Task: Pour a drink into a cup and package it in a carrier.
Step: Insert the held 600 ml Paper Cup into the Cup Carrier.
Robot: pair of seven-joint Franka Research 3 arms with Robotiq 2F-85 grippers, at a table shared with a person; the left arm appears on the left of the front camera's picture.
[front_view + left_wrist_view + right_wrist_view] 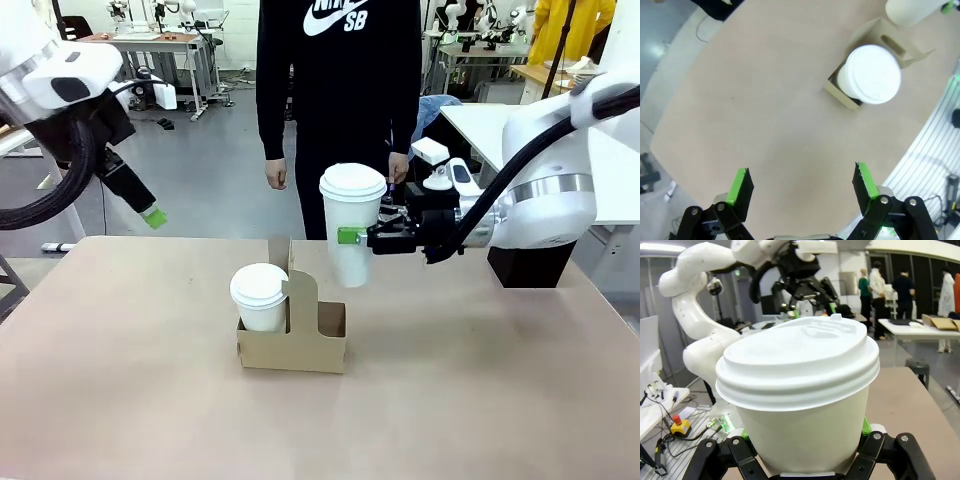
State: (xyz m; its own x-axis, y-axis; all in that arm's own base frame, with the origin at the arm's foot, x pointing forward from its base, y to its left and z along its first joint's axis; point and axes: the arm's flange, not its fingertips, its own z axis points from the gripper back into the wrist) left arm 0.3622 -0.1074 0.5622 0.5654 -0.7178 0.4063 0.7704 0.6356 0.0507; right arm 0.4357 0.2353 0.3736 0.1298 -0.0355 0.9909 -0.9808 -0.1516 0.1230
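My right gripper (365, 237) clamped on upright lidded cup (352, 215). Empty pocket (331, 320) of carrier (300, 352) lies below, slightly toward my left. Right arm nearer. Left gripper (801, 172) wide open, empty.

Bright, even overhead lighting, faint soft shadows; wrist views bow at edges.

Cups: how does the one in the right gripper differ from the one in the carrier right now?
The gripped cup hangs in the air, clamped by the right gripper; the carrier cup sits in the carrier's left pocket. The gripped cup shows its full height; the carrier cup's base is hidden by cardboard. Both are white with white lids.
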